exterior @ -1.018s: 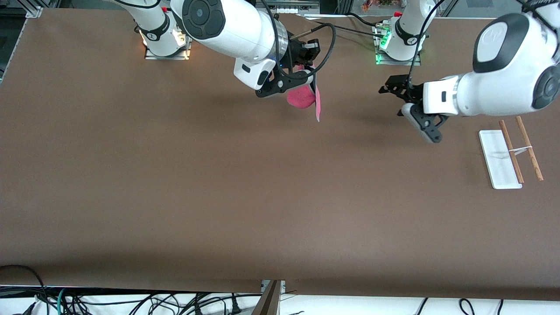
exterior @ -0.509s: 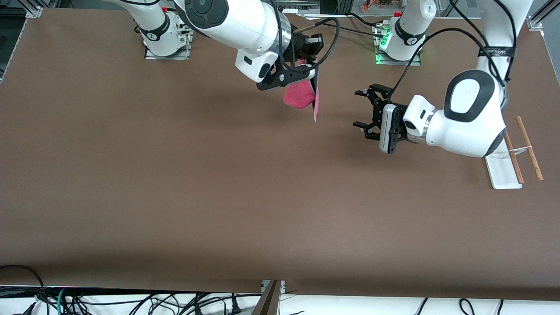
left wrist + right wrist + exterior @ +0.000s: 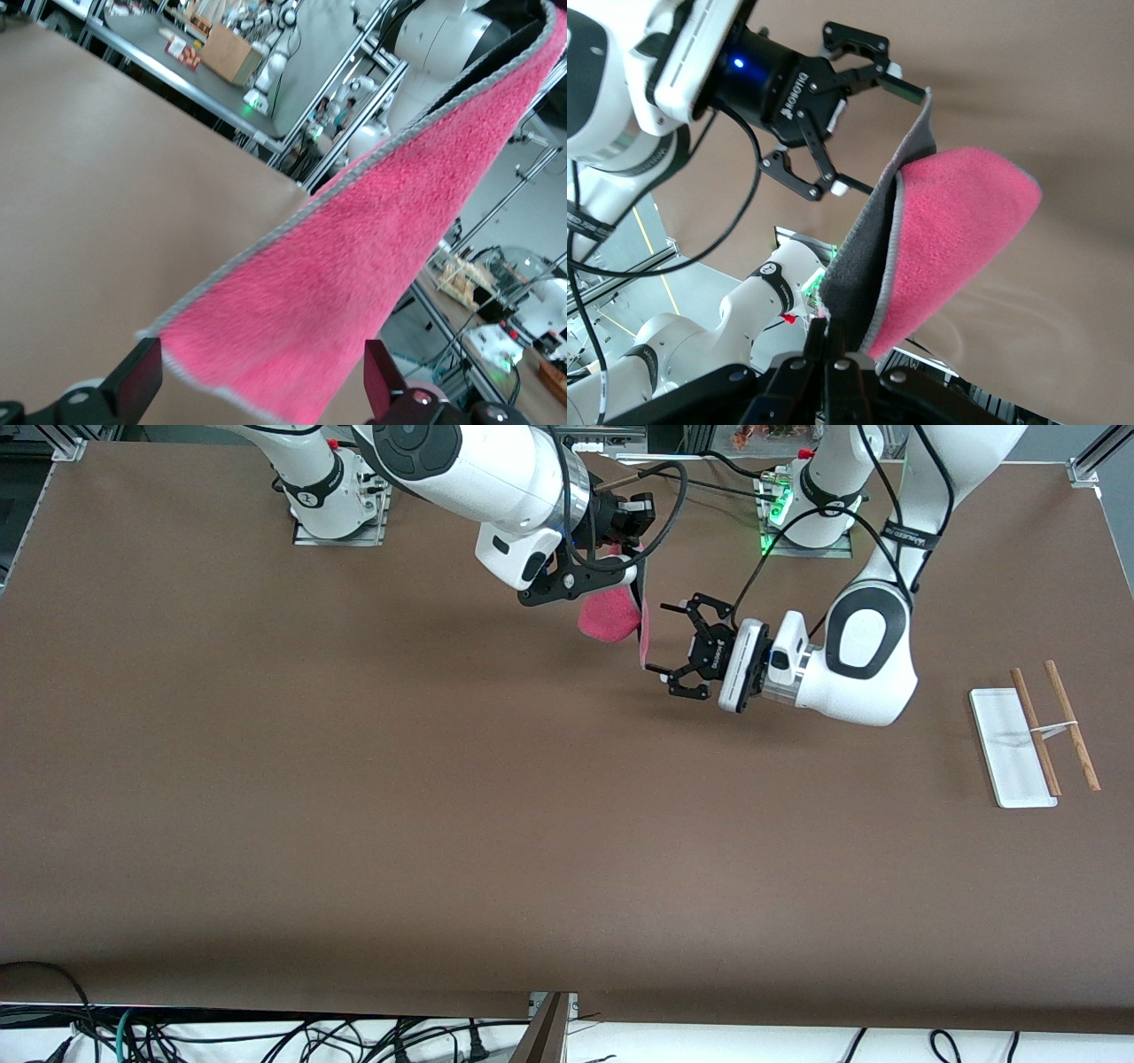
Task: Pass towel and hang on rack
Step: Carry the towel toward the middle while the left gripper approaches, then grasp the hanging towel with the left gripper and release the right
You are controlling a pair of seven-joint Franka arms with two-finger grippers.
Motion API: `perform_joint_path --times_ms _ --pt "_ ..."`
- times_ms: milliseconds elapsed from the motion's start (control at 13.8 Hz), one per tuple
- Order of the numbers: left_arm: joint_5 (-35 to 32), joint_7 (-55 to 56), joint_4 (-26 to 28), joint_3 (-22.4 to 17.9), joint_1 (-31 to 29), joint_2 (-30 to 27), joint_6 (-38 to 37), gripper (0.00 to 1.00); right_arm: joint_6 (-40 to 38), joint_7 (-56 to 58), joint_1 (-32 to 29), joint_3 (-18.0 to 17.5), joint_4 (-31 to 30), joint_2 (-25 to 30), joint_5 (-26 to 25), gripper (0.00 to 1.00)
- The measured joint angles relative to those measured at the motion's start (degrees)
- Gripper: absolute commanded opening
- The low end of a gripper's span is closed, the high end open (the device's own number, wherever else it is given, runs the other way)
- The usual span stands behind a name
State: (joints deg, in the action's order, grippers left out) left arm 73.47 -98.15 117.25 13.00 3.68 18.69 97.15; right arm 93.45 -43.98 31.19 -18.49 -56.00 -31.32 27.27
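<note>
**Towel at the hand-over point, one grip on, one grip pending**

Towel (image 3: 609, 618): pink-red fuzzy cloth, pale grey edging, dark grey underside. Held in the air over the table's middle, toward the robots' bases. It hangs folded from one pinched corner, its free edge drooping as a thin vertical strip.

Right gripper (image 3: 627, 574): fingers pressed together on the towel's upper corner; the right wrist view shows the cloth (image 3: 939, 248) gathered into the closed tips and falling away from them, grey side and pink side both showing.

Left gripper (image 3: 680, 643): jaws wide apart, turned sideways, mouth facing the hanging edge. In the front view the two fingers appear to straddle the lower part of the strip. The left wrist view shows the pink face (image 3: 372, 283) filling the space between the two finger pads (image 3: 133, 381), but whether either pad touches the cloth cannot be told.

Step in hand: the pass. The receiving arm looks placed, not yet gripping.

Next move, as judged: the left jaws should close on the edge before the right ones release; a release too soon would likely drop the cloth onto the table (image 3: 354, 824).

Rack (image 3: 1032, 731): white base, two brown rods, bare, standing at the left arm's end of the table, well apart from both grippers. Hanging remains undone.
</note>
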Motion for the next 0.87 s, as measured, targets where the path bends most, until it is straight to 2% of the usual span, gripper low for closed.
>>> perform_joint_path --times_ms 727,800,873 --pt "4.67 -3.68 -0.32 0.66 0.70 2.87 4.26 0.98 0.02 -0.08 0.00 0.01 0.00 0.00 0.00 0.00" --pt "4.95 -3.74 -0.32 0.68 1.06 3.27 4.26 0.80 0.03 -0.08 0.00 0.01 0.00 0.00 0.00 0.00" --pt "5.12 -4.01 -0.32 0.76 1.30 3.60 4.25 0.47 0.04 -0.08 0.00 0.01 0.00 0.00 0.00 0.00"
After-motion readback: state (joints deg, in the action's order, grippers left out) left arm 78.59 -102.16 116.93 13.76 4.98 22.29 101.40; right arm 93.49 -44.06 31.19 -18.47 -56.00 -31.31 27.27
